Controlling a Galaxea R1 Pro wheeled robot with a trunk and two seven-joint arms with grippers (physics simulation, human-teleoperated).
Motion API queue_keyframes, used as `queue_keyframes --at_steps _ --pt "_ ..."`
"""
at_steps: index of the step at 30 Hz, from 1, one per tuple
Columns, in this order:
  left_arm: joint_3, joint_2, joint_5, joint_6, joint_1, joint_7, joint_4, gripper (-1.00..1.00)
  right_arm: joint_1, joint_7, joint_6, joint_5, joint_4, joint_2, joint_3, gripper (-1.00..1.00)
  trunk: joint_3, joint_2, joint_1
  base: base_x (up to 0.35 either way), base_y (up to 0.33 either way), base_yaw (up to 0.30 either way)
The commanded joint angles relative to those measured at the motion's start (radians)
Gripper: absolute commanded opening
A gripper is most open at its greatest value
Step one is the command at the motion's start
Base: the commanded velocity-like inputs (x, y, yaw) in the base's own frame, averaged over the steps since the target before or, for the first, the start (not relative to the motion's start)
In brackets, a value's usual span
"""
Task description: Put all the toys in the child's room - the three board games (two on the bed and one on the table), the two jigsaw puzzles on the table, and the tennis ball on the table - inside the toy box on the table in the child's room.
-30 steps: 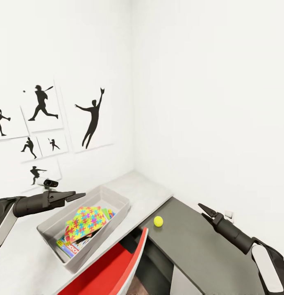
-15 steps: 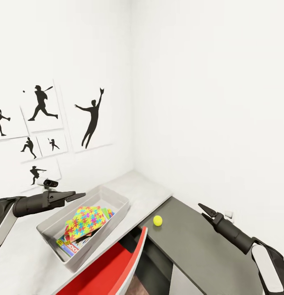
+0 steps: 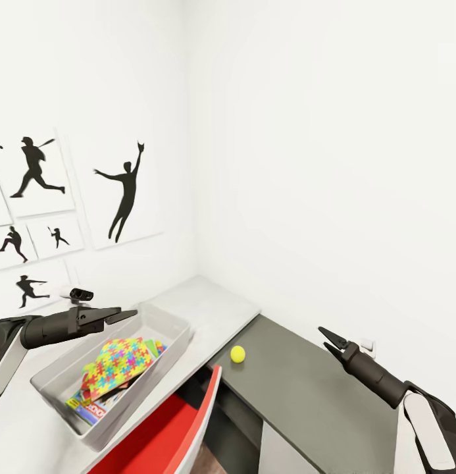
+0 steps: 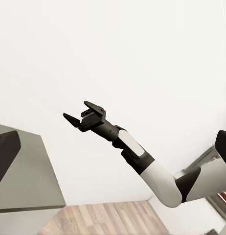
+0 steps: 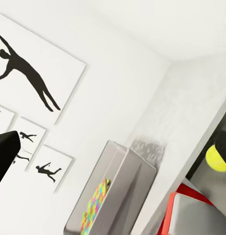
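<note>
Dark lower counter (image 3: 306, 388) carries the tennis ball (image 3: 237, 354), just outside the toy box (image 3: 163, 327), lying between the arms but nearer the right gripper (image 3: 326, 338), jaws spread and empty; left gripper (image 3: 126, 314) hovers over the box, state unclear.

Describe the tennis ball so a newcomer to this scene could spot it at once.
Start at the room corner where the pale grey table meets the lower dark grey side unit. The tennis ball sits on the dark unit near the table's edge, outside the toy box. It is the only small, round, yellow-green thing.
</note>
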Motion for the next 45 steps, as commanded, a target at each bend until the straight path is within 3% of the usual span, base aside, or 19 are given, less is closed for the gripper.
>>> queue_keyframes --at_steps 1,45 --pt "0.000 0.001 0.001 0.010 0.000 -0.002 0.000 1.00 -0.001 0.001 0.006 -0.004 0.001 0.000 -0.001 1.00 0.000 -0.001 0.000 0.000 0.000 -0.272" --pt "0.000 -0.001 -0.002 0.010 0.000 -0.002 0.000 1.00 -0.001 0.000 0.006 -0.003 0.021 0.001 -0.001 1.00 0.021 -0.001 0.000 0.000 -0.017 -0.273"
